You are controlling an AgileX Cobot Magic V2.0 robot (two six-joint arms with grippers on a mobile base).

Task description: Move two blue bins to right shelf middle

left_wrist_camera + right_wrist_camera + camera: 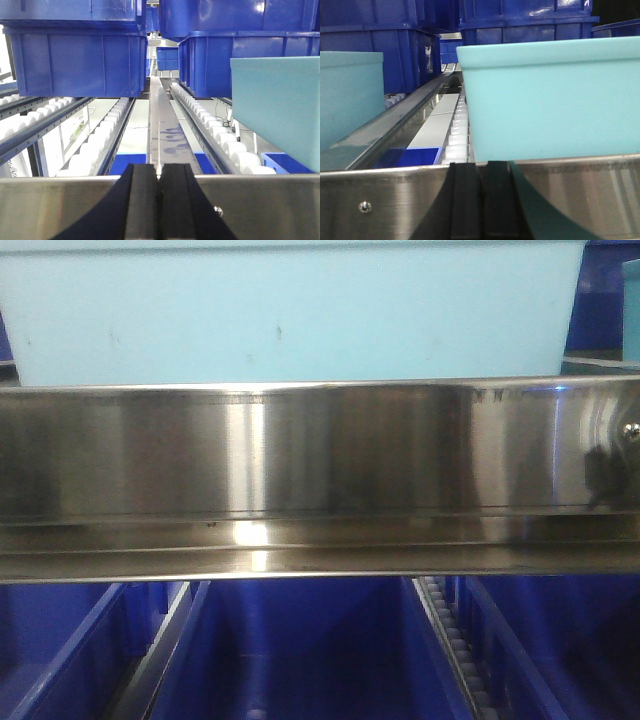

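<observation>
A steel rail [320,460] spans the front view from edge to edge. Dark blue bins [310,650] sit side by side below it, with a roller track [452,650] in the narrow gap between two of them. More of these bins are stacked farther back on the level the wrists look along, and open lanes of white rollers [107,135] run from the rail to them.

From the right wrist we see a pale blue bin [555,100] just behind the rail. Its top rim is level and its near left corner stands just above the left finger. A second pale blue bin [347,95] is cut off by the left edge of that view. The two stand well apart, and the lane between them holds a steel divider [395,125] and a row of rollers. In the front view one pale bin fills almost the whole width above the rail; we cannot tell which of the two it is. The left wrist catches a pale corner at its right edge.

The left gripper [159,200] sits on our side of the rail with its black fingers pressed together, gripping nothing. The right gripper [480,200] is the same, fully closed and bare. A small screw [365,206] sits in the rail to its left.
</observation>
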